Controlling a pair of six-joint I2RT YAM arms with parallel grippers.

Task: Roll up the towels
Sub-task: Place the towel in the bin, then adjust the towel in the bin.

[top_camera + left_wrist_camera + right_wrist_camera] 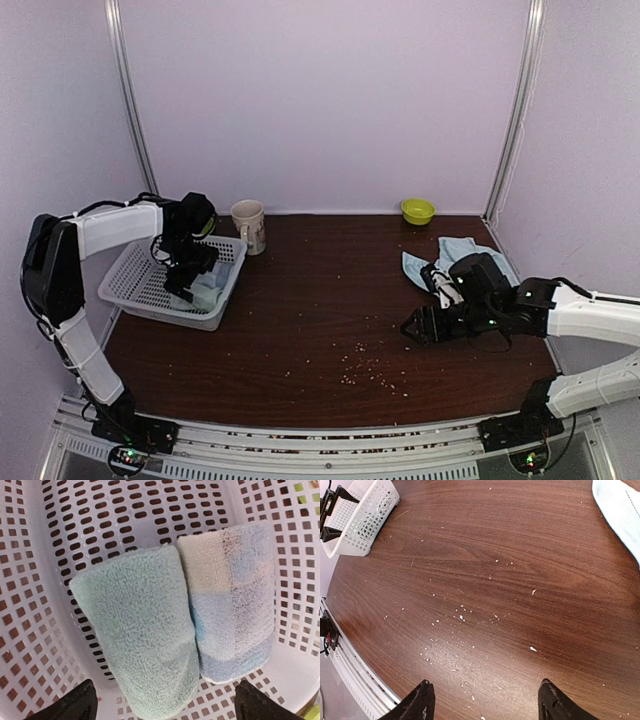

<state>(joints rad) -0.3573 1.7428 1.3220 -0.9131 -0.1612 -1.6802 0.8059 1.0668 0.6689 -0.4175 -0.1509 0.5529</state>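
The basket [125, 515] holds a rolled green towel [140, 630] touching a rolled blue towel [232, 605]; left gripper [167, 705] above them, spread wide, empty; right gripper [485, 702] part open over the table [520, 555], empty.

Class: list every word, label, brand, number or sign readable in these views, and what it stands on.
None can be read.
The cream ceramic mug bears marks too small to make out.
The rolled mint green cloth towel, the rolled light blue cloth towel and the white plastic mesh basket show no lettering.
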